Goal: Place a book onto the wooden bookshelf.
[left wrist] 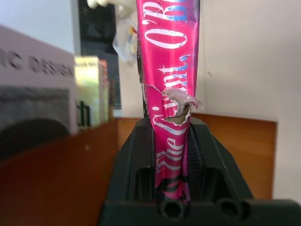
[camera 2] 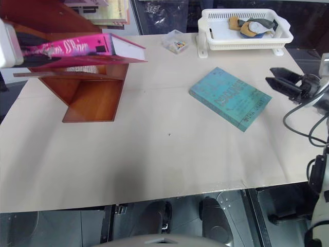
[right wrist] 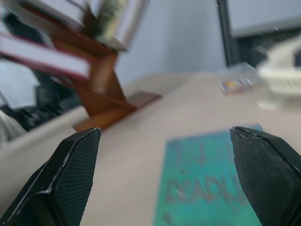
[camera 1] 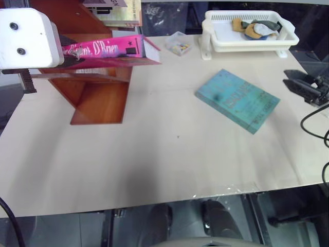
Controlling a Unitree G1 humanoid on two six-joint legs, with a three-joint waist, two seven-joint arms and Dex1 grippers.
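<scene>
The book [camera 1: 113, 49] is bright pink with light lettering on its spine. It hangs lying flat at the far left of the table, over the boards of the wooden bookshelf [camera 1: 100, 100], and I cannot tell if it touches them. My left gripper [camera 1: 72, 55] is shut on the book's left end. In the left wrist view the torn spine [left wrist: 171, 70] sits clamped between the black fingers [left wrist: 134, 155]. My right gripper [camera 2: 282, 82] hovers at the table's right edge, beside a teal book [camera 1: 237, 100]. Its fingers [right wrist: 77, 160] stand wide apart with nothing between them.
Pale books [camera 1: 115, 10] lean on the shelf's upper boards. A white plastic basket [camera 1: 288, 41] holding small items stands at the back right. A small clear box [camera 1: 178, 43] lies left of the basket. Black cables [camera 2: 308, 128] hang at the right edge.
</scene>
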